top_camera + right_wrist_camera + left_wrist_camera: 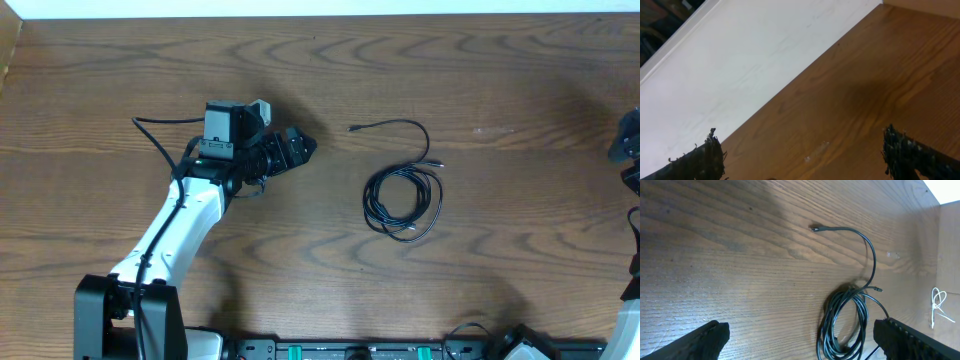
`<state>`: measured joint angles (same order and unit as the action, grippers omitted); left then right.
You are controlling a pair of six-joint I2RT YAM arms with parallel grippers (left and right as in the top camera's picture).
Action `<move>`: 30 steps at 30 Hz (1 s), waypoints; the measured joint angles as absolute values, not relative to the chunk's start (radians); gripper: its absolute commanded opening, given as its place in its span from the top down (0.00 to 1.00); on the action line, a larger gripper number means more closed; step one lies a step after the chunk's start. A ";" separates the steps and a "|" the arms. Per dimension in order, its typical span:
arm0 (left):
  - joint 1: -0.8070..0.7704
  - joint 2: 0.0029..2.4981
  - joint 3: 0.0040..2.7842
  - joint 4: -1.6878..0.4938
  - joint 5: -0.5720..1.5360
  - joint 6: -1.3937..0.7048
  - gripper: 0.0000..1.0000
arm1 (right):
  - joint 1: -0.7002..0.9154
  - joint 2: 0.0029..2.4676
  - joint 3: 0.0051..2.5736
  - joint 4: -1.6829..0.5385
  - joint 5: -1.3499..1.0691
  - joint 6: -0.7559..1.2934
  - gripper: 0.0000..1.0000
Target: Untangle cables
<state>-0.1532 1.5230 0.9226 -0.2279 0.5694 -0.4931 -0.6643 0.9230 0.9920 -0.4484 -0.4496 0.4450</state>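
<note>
The left end effector (298,150) is spread wide and empty, just left of the cables (402,200). The right end effector (810,162), also spread and empty, hangs at the counter's (120,70) right edge. The thin, limp black cables lie coiled near the counter's middle on grained wood. They are probably light, floppy and slick. 1 plug-tipped tail (356,128) arcing toward the far edge looks the best hold.

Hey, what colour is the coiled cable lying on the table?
Black. The coiled cable shows best in the left wrist view.
</note>
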 measured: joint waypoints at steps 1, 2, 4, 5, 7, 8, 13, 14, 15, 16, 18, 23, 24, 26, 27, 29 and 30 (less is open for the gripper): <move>-0.153 1.523 0.923 -0.228 0.569 -0.493 0.01 | -0.664 0.923 0.992 -0.449 -0.451 0.445 0.01; -0.153 1.523 0.923 -0.228 0.569 -0.493 0.01 | -0.664 0.924 0.992 -0.451 -0.457 0.444 0.01; -0.153 1.523 0.923 -0.228 0.569 -0.493 0.01 | -0.661 0.930 0.992 -0.465 -0.488 0.440 0.01; -0.153 1.523 0.923 -0.228 0.569 -0.493 0.01 | -0.655 0.936 0.992 -0.480 -0.513 0.436 0.01; -0.153 1.523 0.923 -0.228 0.569 -0.493 0.01 | -0.626 0.952 0.992 -0.521 -0.555 0.416 0.01; -0.153 1.523 0.923 -0.228 0.569 -0.493 0.01 | -0.596 0.964 0.992 -0.548 -0.572 0.401 0.01; -0.153 1.523 0.923 -0.228 0.569 -0.493 0.01 | -0.386 1.041 0.990 -0.591 -0.609 0.321 0.01; -0.153 1.523 0.922 -0.228 0.569 -0.493 0.01 | -0.342 1.055 0.990 -0.591 -0.598 0.311 0.01; -0.153 1.523 0.923 -0.228 0.569 -0.493 0.01 | -0.304 1.067 0.990 -0.593 -0.585 0.304 0.01; -0.153 1.523 0.923 -0.228 0.569 -0.493 0.01 | -0.254 1.082 0.990 -0.597 -0.559 0.297 0.01; -0.153 1.523 0.922 -0.228 0.569 -0.493 0.01 | -0.172 1.106 0.989 -0.611 -0.501 0.287 0.01; -0.153 1.523 0.923 -0.228 0.569 -0.493 0.01 | -0.030 1.137 0.987 -0.617 -0.367 0.277 0.01; -0.153 1.523 0.923 -0.228 0.569 -0.493 0.01 | -0.005 1.140 0.987 -0.617 -0.346 0.276 0.01; -0.153 1.523 0.923 -0.228 0.569 -0.493 0.01 | 0.029 1.145 0.987 -0.617 -0.313 0.276 0.01; -0.153 1.523 0.923 -0.228 0.569 -0.493 0.01 | 0.044 1.149 0.987 -0.617 -0.299 0.274 0.01; -0.153 1.523 0.923 -0.228 0.569 -0.493 0.01 | 0.063 1.156 0.987 -0.618 -0.277 0.274 0.01; -0.153 1.523 0.923 -0.228 0.569 -0.493 0.01 | 0.069 1.159 0.987 -0.621 -0.269 0.274 0.01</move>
<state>-0.1532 1.5230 0.9226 -0.2279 0.5694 -0.4931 0.0689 1.1595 0.9871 -0.6209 -0.2687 0.2745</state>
